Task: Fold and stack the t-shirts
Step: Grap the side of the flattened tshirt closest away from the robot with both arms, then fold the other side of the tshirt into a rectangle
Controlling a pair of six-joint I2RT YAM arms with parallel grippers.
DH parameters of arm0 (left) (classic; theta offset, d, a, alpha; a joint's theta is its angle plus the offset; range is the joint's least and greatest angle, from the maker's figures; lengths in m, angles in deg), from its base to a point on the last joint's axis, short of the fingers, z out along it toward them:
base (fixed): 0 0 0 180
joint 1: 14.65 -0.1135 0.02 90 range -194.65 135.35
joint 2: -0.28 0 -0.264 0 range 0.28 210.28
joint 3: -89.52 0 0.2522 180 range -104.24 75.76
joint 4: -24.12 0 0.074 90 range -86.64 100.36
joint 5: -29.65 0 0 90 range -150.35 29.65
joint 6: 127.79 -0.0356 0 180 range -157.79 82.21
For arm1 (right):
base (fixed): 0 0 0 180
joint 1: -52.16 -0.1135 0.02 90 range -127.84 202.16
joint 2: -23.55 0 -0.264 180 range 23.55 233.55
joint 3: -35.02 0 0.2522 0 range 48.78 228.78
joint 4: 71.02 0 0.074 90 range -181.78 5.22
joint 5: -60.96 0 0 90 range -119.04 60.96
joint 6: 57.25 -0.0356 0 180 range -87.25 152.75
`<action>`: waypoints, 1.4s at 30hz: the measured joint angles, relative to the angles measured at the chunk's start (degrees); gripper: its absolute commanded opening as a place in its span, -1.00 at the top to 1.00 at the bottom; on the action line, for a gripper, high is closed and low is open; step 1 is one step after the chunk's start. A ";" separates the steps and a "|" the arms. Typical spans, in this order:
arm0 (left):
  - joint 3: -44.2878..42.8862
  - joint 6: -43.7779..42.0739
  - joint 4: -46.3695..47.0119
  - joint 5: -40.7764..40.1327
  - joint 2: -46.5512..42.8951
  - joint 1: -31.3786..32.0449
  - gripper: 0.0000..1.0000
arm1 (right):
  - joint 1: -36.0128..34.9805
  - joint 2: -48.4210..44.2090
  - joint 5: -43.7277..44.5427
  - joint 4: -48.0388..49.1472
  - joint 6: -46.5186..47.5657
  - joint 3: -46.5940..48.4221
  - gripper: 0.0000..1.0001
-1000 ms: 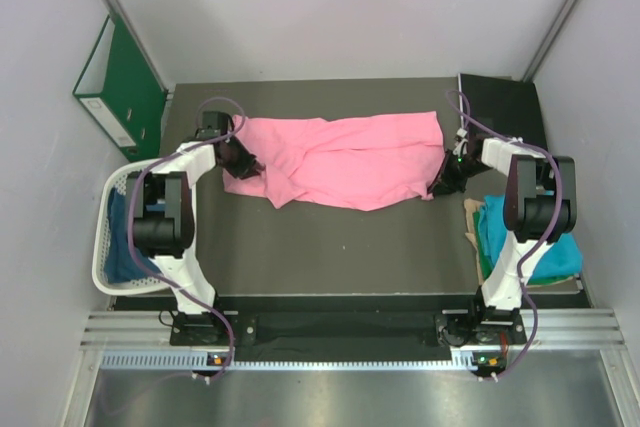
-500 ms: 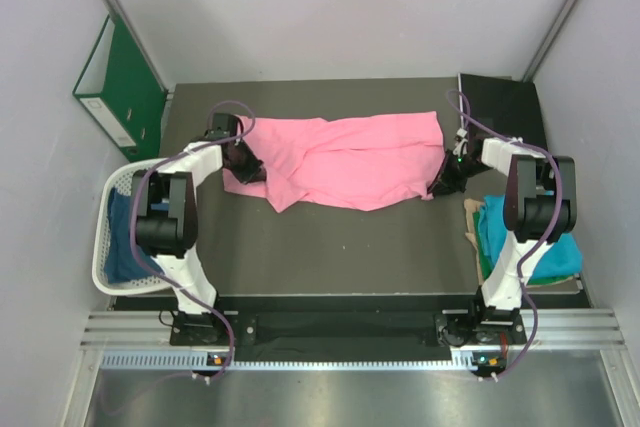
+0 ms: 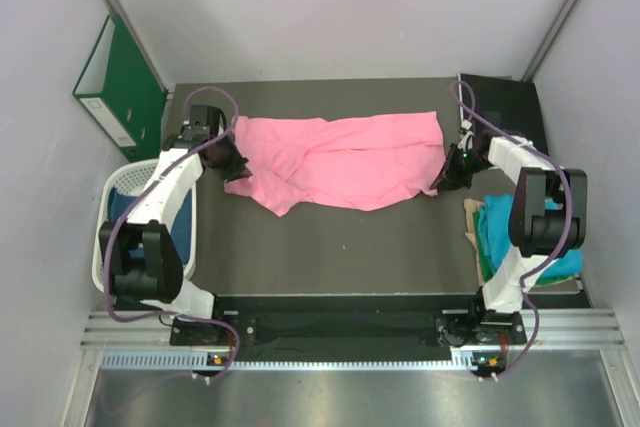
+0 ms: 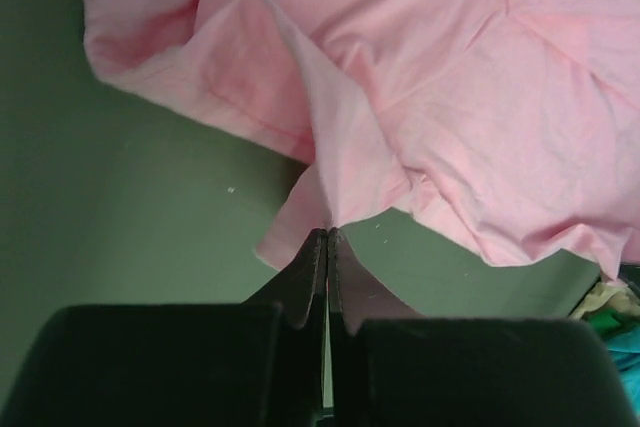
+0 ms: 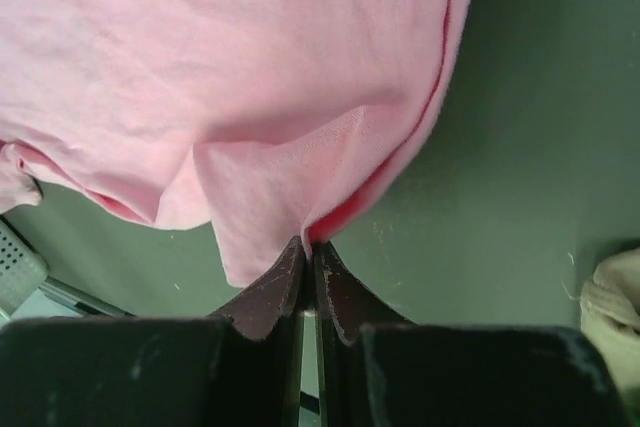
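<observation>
The bright pink t-shirt point(image 3: 340, 159) lies stretched across the middle of the dark table, rumpled. My left gripper point(image 3: 237, 161) is shut on its left edge; the left wrist view shows the cloth point(image 4: 420, 97) pinched at the fingertips point(image 4: 316, 247) and lifted off the table. My right gripper point(image 3: 447, 173) is shut on its right edge; the right wrist view shows the cloth point(image 5: 250, 87) pulled up at the fingertips point(image 5: 290, 259). The teal t-shirt point(image 3: 525, 232) lies at the right edge. The dark blue t-shirt point(image 3: 125, 247) lies in the white basket.
A white lattice basket point(image 3: 108, 209) stands at the left edge of the table. A green ring binder point(image 3: 120, 82) leans against the left wall. A black board point(image 3: 505, 102) lies at the back right. A beige cloth point(image 3: 473, 222) lies under the teal shirt.
My left arm has risen, lifting the shirt's left edge with it. The lower left fold has drawn tighter. My right gripper has stayed nearly in place.
</observation>
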 measured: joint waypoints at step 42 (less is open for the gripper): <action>-6.84 -0.02 -4.68 2.89 -0.83 -1.20 1.00 | 2.67 -6.73 -1.33 4.13 -1.70 -6.01 0.89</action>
